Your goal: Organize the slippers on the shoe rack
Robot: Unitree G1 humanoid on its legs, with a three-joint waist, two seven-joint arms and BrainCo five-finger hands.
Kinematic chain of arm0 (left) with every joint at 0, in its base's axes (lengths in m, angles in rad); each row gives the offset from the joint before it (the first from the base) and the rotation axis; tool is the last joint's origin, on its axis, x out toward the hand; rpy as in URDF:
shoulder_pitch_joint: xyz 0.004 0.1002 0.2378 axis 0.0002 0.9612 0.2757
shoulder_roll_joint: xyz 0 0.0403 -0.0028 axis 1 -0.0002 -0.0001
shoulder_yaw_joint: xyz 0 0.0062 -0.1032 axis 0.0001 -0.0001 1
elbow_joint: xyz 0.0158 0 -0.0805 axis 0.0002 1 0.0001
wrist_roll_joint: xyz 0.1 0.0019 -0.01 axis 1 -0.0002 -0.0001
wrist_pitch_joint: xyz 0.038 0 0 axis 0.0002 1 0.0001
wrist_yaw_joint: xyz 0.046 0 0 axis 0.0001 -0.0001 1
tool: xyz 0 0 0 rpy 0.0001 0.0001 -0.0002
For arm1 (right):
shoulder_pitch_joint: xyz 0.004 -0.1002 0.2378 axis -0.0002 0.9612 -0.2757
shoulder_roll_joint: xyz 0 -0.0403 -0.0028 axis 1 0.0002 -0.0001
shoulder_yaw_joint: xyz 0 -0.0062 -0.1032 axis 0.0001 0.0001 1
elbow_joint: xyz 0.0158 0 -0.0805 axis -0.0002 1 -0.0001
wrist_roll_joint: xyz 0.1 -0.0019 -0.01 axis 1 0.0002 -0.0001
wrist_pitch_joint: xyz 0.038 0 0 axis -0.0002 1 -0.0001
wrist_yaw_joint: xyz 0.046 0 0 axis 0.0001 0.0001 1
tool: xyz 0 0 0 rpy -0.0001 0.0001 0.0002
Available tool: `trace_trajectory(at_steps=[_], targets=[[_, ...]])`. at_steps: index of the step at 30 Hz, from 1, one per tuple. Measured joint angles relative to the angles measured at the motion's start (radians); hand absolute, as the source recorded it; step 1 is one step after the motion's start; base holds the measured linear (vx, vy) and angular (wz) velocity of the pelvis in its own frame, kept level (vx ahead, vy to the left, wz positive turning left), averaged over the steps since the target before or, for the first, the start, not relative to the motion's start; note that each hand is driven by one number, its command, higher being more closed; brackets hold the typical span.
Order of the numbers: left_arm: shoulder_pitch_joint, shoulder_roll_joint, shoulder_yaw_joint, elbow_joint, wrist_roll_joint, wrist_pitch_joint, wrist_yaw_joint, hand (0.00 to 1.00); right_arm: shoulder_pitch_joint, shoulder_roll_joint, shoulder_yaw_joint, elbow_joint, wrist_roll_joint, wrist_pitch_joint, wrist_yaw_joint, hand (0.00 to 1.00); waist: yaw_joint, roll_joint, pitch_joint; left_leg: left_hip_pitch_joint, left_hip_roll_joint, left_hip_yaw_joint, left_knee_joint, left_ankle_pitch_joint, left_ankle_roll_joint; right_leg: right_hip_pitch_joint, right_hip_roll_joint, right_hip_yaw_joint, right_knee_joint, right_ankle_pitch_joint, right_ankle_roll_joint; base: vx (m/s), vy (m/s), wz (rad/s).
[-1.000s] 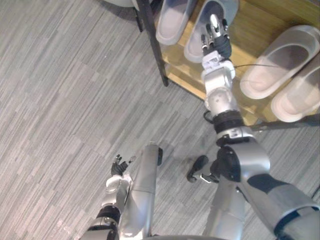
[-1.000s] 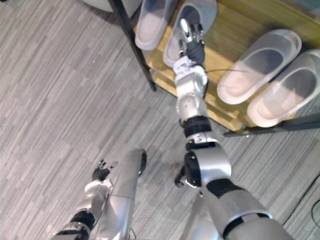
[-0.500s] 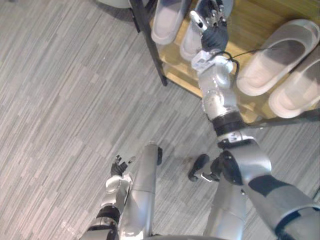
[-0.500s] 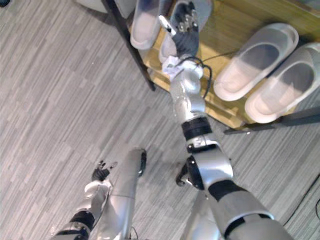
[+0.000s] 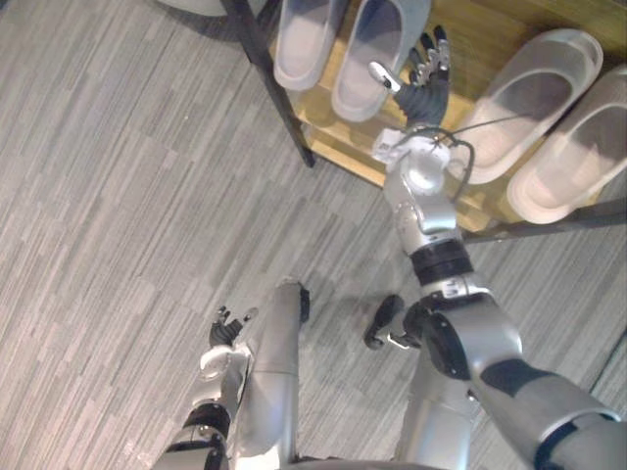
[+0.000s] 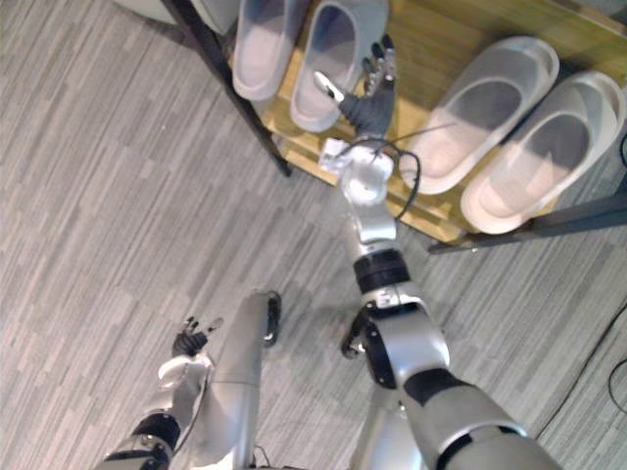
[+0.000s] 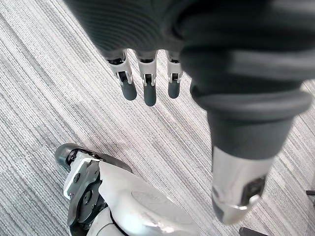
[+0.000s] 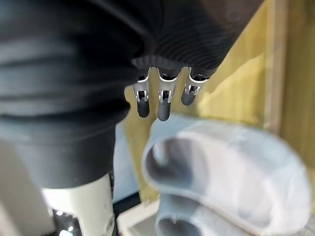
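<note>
Right hand [image 5: 425, 90] spread wide, empty, over shoe rack [image 5: 487, 34].
Slippers on shelf: left pair [image 5: 377, 49] just beside it, right pair [image 5: 534, 103] on its other side. Left hand [image 5: 226, 330] relaxed, empty, above floor.

A: Rack, location?
B: Rack [image 5: 495, 39]: stands on the floor [image 5: 118, 196], ahead and to the right.
A: Contents?
B: Four, in a row. Far-left slipper [image 5: 304, 39] and second slipper [image 5: 377, 54], close together at the left end. Third slipper [image 5: 534, 98] and far-right slipper [image 5: 578, 157], touching, at the right end.
A: Between the pairs?
B: Right hand [image 5: 423, 86], over bare rack, just beside second slipper, apart from third slipper.
A: Left hand?
B: Left hand [image 5: 227, 328]: low, over floor, well short of rack.
</note>
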State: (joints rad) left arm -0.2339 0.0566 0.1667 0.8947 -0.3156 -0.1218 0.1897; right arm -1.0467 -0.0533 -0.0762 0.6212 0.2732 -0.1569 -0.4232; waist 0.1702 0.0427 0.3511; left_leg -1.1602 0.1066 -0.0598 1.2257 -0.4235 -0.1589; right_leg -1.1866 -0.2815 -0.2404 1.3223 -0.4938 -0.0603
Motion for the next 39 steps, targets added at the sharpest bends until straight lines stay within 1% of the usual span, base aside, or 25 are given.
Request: trace_trajectory(at_steps=[6,9,13,18,23,25,26,31,39], targets=[[0.000,0.001,0.000,0.002,0.000,-0.002,0.005,0.00,-0.003,-0.002,-0.012,0.067,0.002,-0.005,0.014,0.00,-0.002,0.000,0.000,-0.001,0.001,-0.003,-0.001,0.000,0.000,0.000,0.000,-0.004,0.000,0.000,0.000,0.00,0.000,0.00],[0.000,0.003,0.000,0.008,0.000,-0.002,0.004,0.00,-0.010,-0.010,-0.012,0.102,0.005,-0.019,0.031,0.00,-0.004,0.000,0.000,-0.003,0.001,-0.004,-0.001,0.000,0.000,0.000,-0.001,-0.006,0.000,0.000,0.000,0.00,0.000,0.00],[0.000,0.004,0.000,0.013,0.000,-0.002,0.004,0.00,-0.036,-0.034,-0.001,0.146,0.012,-0.025,0.064,0.00,-0.006,-0.001,0.000,-0.008,0.000,-0.008,-0.001,0.000,0.000,-0.001,-0.002,-0.011,0.000,0.000,0.000,0.00,0.000,0.00],[0.000,0.003,0.000,0.020,0.000,-0.004,0.003,0.00,-0.075,-0.042,0.008,0.184,0.013,-0.018,0.085,0.00,-0.006,-0.001,0.001,-0.013,-0.008,-0.014,-0.002,0.001,-0.002,-0.001,-0.009,-0.019,0.002,-0.001,0.001,0.00,0.001,0.03],[0.000,0.001,0.000,0.026,0.001,-0.005,0.003,0.00,-0.108,-0.070,0.042,0.218,0.013,-0.019,0.101,0.00,-0.004,-0.002,0.001,-0.027,-0.018,-0.027,-0.004,0.005,-0.007,-0.002,-0.019,-0.031,0.004,-0.004,0.005,0.00,0.002,0.10],[0.000,-0.002,0.000,0.030,0.001,-0.005,0.003,0.00,-0.122,-0.073,0.043,0.224,0.015,-0.010,0.107,0.00,-0.004,-0.002,0.001,-0.027,-0.028,-0.028,-0.004,0.006,-0.008,-0.002,-0.032,-0.031,0.013,-0.009,0.009,0.00,0.005,0.14],[0.000,-0.005,0.000,0.030,0.002,-0.006,0.002,0.00,-0.126,-0.073,0.045,0.224,0.025,-0.010,0.109,0.00,-0.002,-0.002,0.001,-0.027,-0.029,-0.030,-0.003,0.007,-0.009,-0.002,-0.035,-0.030,0.017,-0.014,0.015,0.00,-0.007,0.12],[0.000,-0.006,0.000,0.030,0.017,-0.007,0.002,0.00,-0.164,-0.077,0.048,0.262,0.051,-0.008,0.117,0.00,0.006,-0.002,0.001,-0.028,-0.033,-0.032,-0.004,0.009,-0.013,-0.002,-0.036,-0.034,0.020,-0.016,0.013,0.00,-0.002,0.02],[0.000,-0.010,0.001,0.029,0.020,-0.007,0.002,0.00,-0.168,-0.085,0.038,0.262,0.086,-0.003,0.122,0.00,0.007,-0.002,0.001,-0.028,-0.038,-0.033,-0.005,0.012,-0.013,-0.002,-0.044,-0.034,0.024,-0.018,0.012,0.00,0.000,0.02]])
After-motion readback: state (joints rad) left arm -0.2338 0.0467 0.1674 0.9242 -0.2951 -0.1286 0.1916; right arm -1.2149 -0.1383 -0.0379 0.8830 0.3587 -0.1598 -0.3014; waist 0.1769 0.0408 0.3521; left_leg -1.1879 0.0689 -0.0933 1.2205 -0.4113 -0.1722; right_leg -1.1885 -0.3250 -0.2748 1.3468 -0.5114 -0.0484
